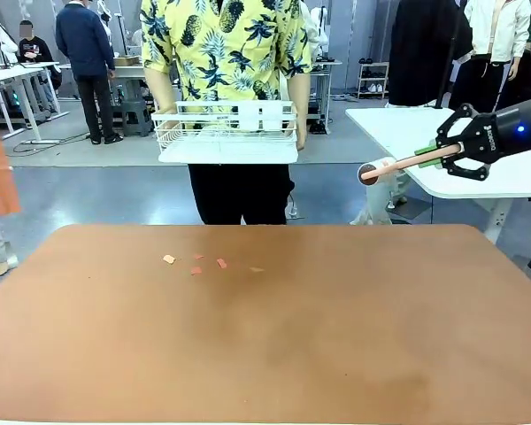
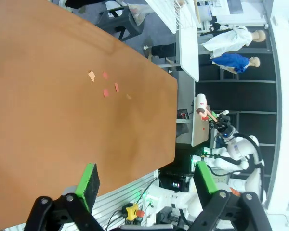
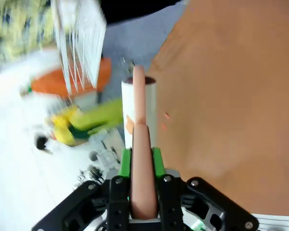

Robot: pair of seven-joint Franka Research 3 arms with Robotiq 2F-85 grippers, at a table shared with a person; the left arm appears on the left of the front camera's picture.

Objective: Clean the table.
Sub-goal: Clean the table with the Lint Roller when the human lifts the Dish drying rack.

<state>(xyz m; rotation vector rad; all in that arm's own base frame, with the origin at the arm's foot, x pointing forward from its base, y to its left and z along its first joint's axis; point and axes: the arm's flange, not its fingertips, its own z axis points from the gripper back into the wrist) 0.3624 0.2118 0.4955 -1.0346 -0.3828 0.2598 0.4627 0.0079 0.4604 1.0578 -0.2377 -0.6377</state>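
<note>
**Lint roller gripped above a scrap-dotted tabletop**

The reddish-brown tabletop [image 1: 336,336] is seen filling the lower half of the front view, its far edge running across the middle of the frame. A small cluster of orange and red paper scraps [image 1: 196,264] is scattered on it, left of centre and near that far edge.

At the upper right of the frame, the right fingers [image 1: 429,147] are closed tightly on the pink handle of a lint roller [image 1: 398,165], which is held clear of the tabletop with its white roll pointed toward picture left. In the right wrist view the handle [image 3: 140,144] is clamped between the green pads of the fingers [image 3: 126,162], and the roll is seen beyond them.

In the left wrist view the left fingers [image 2: 88,180] are spread wide with nothing between them, raised well above the tabletop [image 2: 62,120], where the scraps [image 2: 105,84] lie in the upper half of the frame.

Behind the far edge, at top centre of the front view, a white wire rack [image 1: 226,133] is held by a person in a yellow patterned shirt [image 1: 226,44].
</note>
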